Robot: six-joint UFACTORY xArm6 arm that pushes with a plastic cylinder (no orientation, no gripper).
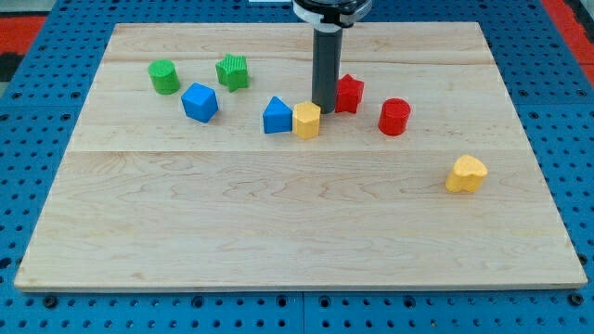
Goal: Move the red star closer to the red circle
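Note:
The red star [350, 94] lies on the wooden board just right of the dark rod. The red circle [394, 117] stands a little to its right and lower, a small gap apart. My tip [326, 110] rests on the board at the star's left edge, touching or nearly touching it, with the yellow hexagon block [307, 121] just below-left of it.
A blue triangle-like block [277, 116] touches the yellow hexagon's left side. A blue cube-like block [200, 102], a green circle [164, 77] and a green star [233, 71] lie at the upper left. A yellow heart [466, 174] lies at the right.

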